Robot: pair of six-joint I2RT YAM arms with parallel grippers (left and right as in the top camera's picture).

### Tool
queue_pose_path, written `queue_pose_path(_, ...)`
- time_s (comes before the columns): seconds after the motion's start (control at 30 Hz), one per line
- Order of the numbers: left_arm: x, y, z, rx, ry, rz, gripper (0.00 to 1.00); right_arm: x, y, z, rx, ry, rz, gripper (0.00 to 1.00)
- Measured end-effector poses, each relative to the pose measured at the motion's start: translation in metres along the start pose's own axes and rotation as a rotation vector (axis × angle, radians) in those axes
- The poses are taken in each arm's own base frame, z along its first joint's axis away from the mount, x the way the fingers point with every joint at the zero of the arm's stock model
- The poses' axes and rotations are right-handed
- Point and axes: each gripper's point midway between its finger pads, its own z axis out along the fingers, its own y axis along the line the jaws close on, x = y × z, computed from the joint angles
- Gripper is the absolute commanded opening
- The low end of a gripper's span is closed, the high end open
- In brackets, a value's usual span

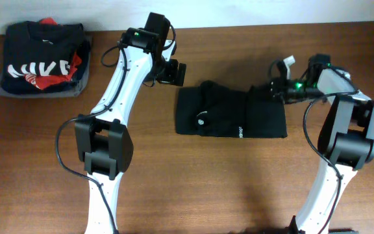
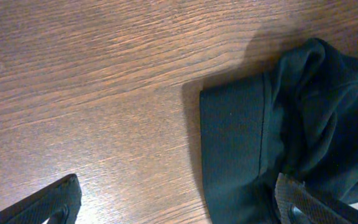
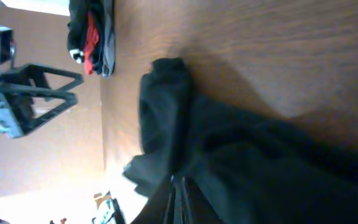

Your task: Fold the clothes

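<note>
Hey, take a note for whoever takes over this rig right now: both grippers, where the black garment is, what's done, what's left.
Left gripper: jaws open, empty, just off the black garment's far left corner.
Right gripper: jaws shut, apparently pinching the garment's far right edge.
Garment: mid-table, in a rough rectangle, fabric bunched at the right end.
Folded stack: at the table's far left corner, apart from both arms.
Left to do: finish the fold, flatten it, release.

On the table point(image 1: 239, 188), clothes point(image 1: 231, 117) lie central — folded stack point(image 1: 42, 58) far left.
</note>
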Motion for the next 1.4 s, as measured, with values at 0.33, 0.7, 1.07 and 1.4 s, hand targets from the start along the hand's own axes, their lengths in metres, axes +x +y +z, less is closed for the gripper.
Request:
queue_pose_path(0.33,0.001,0.0,0.0,0.0,0.002,0.0,0.99,0.029,0.044,-0.038,0.033,0.08,0.004,0.11)
queue_pose_path(0.7,0.0,0.0,0.0,-0.001,0.002,0.0,0.99,0.093,-0.013,-0.005,0.005,0.148,0.033,0.16)
queue_pose_path(1.07,0.001,0.0,0.0,0.0,0.002,0.0,0.99,0.114,-0.024,0.006,-0.035,0.14,0.047,0.16)
queue_pose_path(1.4,0.001,0.0,0.0,0.001,0.003,0.027,0.99,0.065,0.021,-0.022,-0.005,0.127,0.001,0.55)
